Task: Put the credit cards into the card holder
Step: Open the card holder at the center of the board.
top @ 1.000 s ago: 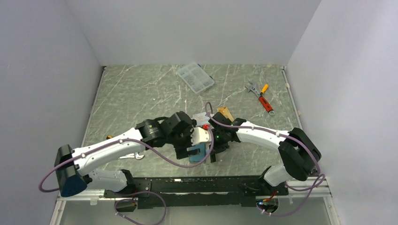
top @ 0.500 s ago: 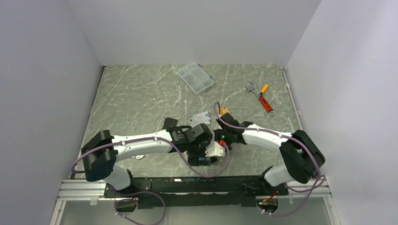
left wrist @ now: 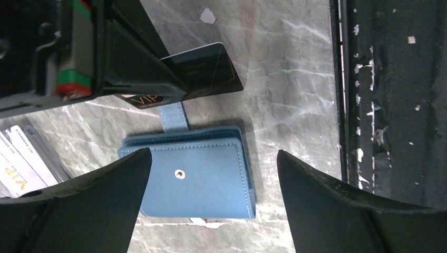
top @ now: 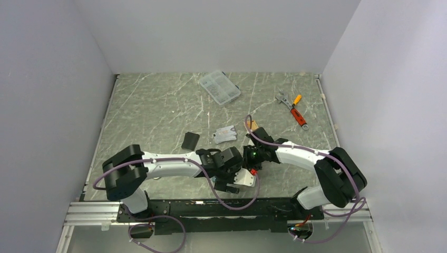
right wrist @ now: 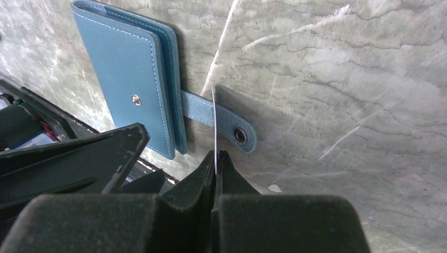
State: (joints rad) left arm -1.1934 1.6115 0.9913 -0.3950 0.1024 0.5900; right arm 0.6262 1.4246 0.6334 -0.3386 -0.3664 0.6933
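Note:
The teal-blue card holder (left wrist: 195,176) lies closed and flat on the marble table, its snap tab (left wrist: 173,117) unfastened and sticking out. My left gripper (left wrist: 213,158) is open, one finger on each side of the holder, touching nothing. My right gripper (right wrist: 216,155) is shut on a credit card (right wrist: 214,121), seen edge-on just above the tab (right wrist: 221,124); in the left wrist view this card (left wrist: 203,68) looks dark with gold lines. In the top view both grippers, left (top: 232,183) and right (top: 249,161), meet near the front edge, and the holder is hidden beneath them.
Silver-grey cards (top: 225,134) and an orange-gold card (top: 253,125) lie mid-table. A flat black case (top: 190,140) lies left of them. A clear compartment box (top: 219,87) is at the back, a wrench and a screwdriver (top: 292,109) back right. The black front rail (left wrist: 390,105) runs close by.
My left arm has swung toward the front edge and come down open over the card holder. My right gripper stayed almost in place with its card. The black case is now uncovered.

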